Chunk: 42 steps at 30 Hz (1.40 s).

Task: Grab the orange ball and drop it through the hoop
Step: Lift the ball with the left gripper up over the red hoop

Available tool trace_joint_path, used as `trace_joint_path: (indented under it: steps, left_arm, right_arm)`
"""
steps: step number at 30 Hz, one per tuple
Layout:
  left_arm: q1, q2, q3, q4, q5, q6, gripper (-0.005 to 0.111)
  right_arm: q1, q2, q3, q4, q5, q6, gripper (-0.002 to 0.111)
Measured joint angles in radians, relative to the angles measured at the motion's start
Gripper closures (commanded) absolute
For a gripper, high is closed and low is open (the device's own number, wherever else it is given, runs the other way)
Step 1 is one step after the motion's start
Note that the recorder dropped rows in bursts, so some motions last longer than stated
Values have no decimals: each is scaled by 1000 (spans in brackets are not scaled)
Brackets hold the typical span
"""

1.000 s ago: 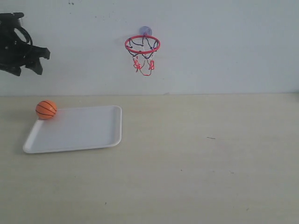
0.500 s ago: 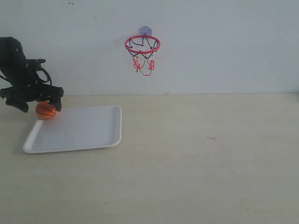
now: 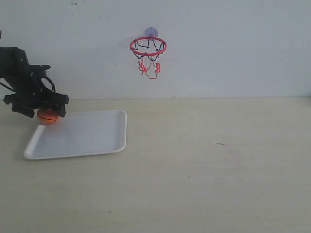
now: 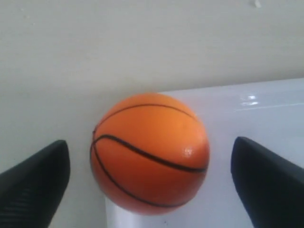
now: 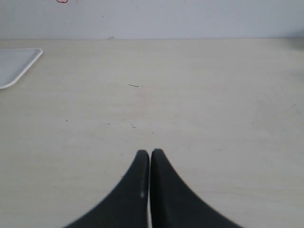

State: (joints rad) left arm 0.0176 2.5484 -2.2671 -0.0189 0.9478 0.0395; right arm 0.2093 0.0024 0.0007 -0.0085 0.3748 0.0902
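Item 1. Orange ball (image 3: 47, 116): small, orange with thin black seam lines. It lies at the left of the exterior frame at mid height, on the upper-left corner of the tray. In the left wrist view the orange ball (image 4: 149, 154) sits where the tray's rim meets the bare worktop.

Item 2. Hoop (image 3: 148, 46): red ring with a red-and-black string net (image 3: 149, 67) hanging beneath. It is in the upper middle of the exterior frame, a little left of centre, fixed to the pale wall (image 3: 233, 48) by a suction cup (image 3: 151, 32). It is well apart from the ball.

Item 3. Tray (image 3: 82, 136): white, shallow, with rounded corners, flat on the worktop in the lower left of the exterior frame.

Item 4. Left pincer (image 3: 40, 109): black, low over the ball at the left edge of the exterior frame. It is spread wide; its fingers (image 4: 40, 180) stand one on each side of the ball with a gap showing on both sides.

Item 5. Right pincer (image 5: 150, 156): black, seen in the right wrist view only. Its fingers are pressed together, nothing between them, above bare worktop.

Item 6. Worktop (image 3: 204, 165): pale beige, with a small dark mark (image 3: 219, 143) right of centre.
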Motion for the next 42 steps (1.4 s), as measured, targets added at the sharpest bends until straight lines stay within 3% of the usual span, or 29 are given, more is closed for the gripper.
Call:
trace_joint_path:
  steps: [1, 3, 4, 6, 7, 11, 14, 21, 24, 34, 42]
  left_arm:
    - [0, 8, 0, 0, 0, 0, 33]
    - [0, 17, 0, 0, -14, 0, 56]
    - [0, 17, 0, 1, -22, 0, 74]
    - [0, 17, 0, 4, -30, 2, 98]
    - [0, 17, 0, 4, -26, 2, 102]
    - [-9, -22, 0, 2, 5, 2, 103]
    - [-17, -100, 0, -104, 5, 26, 103]
    - [-33, -195, -5, -827, -58, 301, 103]
    - [-73, -202, -5, -1020, -126, 430, 103]
    - [-258, -202, -5, -1078, -439, 670, 103]
    - [-286, -170, -5, -1099, -489, 710, 103]
  right_arm:
    - [0, 0, 0, 0, 0, 0, 108]
    - [0, 0, 0, 0, 0, 0, 108]
    - [0, 0, 0, 0, 0, 0, 108]
    - [0, 0, 0, 0, 0, 0, 108]
    - [0, 0, 0, 0, 0, 0, 108]
    - [0, 0, 0, 0, 0, 0, 108]
    - [0, 0, 0, 0, 0, 0, 108]
    - [0, 0, 0, 0, 0, 0, 108]
    - [0, 0, 0, 0, 0, 0, 108]
    - [0, 0, 0, 0, 0, 0, 108]
    - [0, 0, 0, 0, 0, 0, 108]
